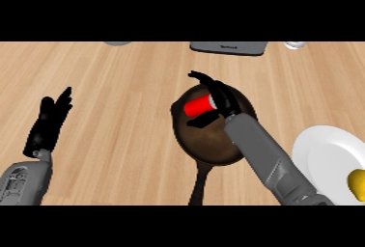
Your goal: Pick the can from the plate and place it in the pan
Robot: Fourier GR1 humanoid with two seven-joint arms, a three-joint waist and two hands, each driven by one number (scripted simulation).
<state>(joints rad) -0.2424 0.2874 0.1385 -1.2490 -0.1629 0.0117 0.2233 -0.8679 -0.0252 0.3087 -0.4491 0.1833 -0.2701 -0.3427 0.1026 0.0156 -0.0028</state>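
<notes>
A red can (197,106) hangs over the upper part of the dark brown pan (206,142). My right hand (221,96) is curled round the can from the right, thumb and fingers on either side of it. The pan's long handle (198,185) points toward the lower edge. A white plate (324,154) lies at the right edge with no can on it. My left hand (50,123) rests open at the left, fingers up, well away from the pan.
A yellow object (357,185) lies on the plate's lower right part. A grey flat device (228,48) sits at the counter's far edge. A grey item (118,43) and a pale one (296,45) peek in at the top.
</notes>
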